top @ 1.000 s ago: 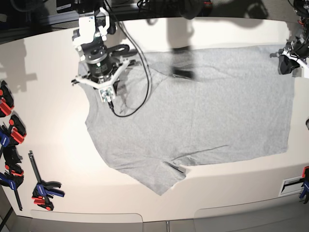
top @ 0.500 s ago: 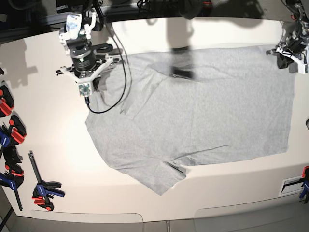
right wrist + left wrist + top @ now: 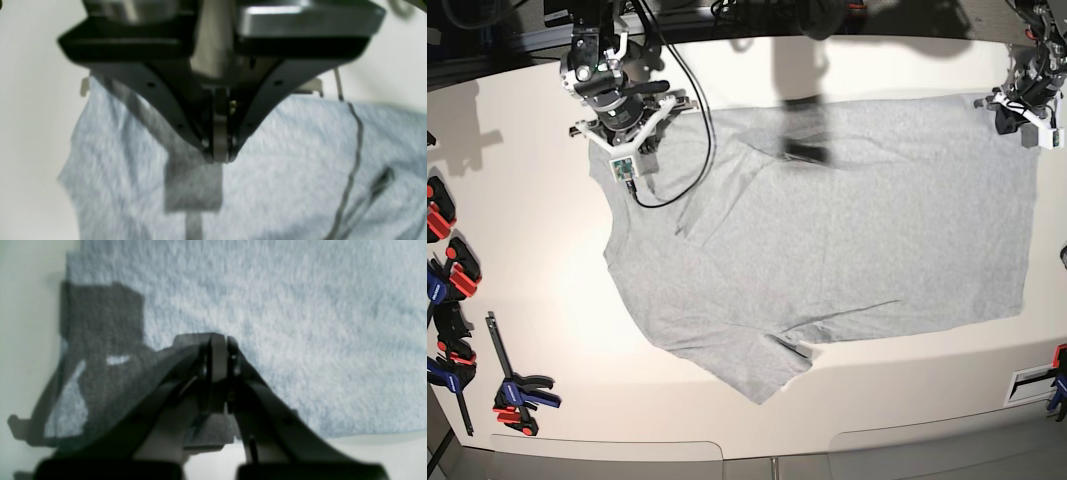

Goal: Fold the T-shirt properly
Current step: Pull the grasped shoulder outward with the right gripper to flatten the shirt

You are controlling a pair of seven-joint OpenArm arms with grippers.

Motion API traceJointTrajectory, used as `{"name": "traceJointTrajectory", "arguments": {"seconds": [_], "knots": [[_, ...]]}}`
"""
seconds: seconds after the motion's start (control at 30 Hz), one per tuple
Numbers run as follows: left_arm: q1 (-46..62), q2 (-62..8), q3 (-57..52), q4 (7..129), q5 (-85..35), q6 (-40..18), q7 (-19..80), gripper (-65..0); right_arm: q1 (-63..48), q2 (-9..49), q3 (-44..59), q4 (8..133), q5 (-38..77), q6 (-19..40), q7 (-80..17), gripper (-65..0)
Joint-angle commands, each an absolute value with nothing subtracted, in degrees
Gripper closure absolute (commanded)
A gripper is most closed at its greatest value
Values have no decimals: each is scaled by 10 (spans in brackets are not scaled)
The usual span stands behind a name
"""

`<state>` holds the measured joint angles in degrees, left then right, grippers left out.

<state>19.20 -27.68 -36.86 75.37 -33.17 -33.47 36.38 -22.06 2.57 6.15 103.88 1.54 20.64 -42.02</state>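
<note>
One T-shirt (image 3: 827,240) lies spread flat on my worktop (image 3: 537,300), plain grey side up, its hem toward my left arm and its collar end toward my right. One sleeve juts toward the near edge of the worktop, with a few shallow creases running beside it.

I have two grippers over it. My left gripper (image 3: 218,343) hangs above the hem corner at the far edge; its jaws are pressed together with no cloth between them, and the fabric below shows only their shadow. My right gripper (image 3: 218,156) hangs above the shoulder area at the other end of the shirt; its jaws are likewise closed tight and hold nothing. One black cable (image 3: 689,150) loops down from my right arm and hangs above the cloth near that shoulder.

Along the worktop's edge on my right side I count several red, blue and black clamps (image 3: 517,390); some are cut off by the frame, so I cannot give an exact number.
</note>
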Motion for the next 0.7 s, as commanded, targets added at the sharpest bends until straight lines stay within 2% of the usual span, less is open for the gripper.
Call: {"name": "traceJointTrajectory", "arguments": {"seconds": [0.0,0.3,0.67], "knots": [[192,-291,-374,761,-339,-338,364,0,-218,27,63,1048,17,211,-419,0],[247,-291,-374,761,-339,-338,321,0,-219,60,64,1048,17,210,-504,0],[289,-291,-374,761,-341,-338,289,0,-284,75,64,1048,17,211,-484,0]]}}
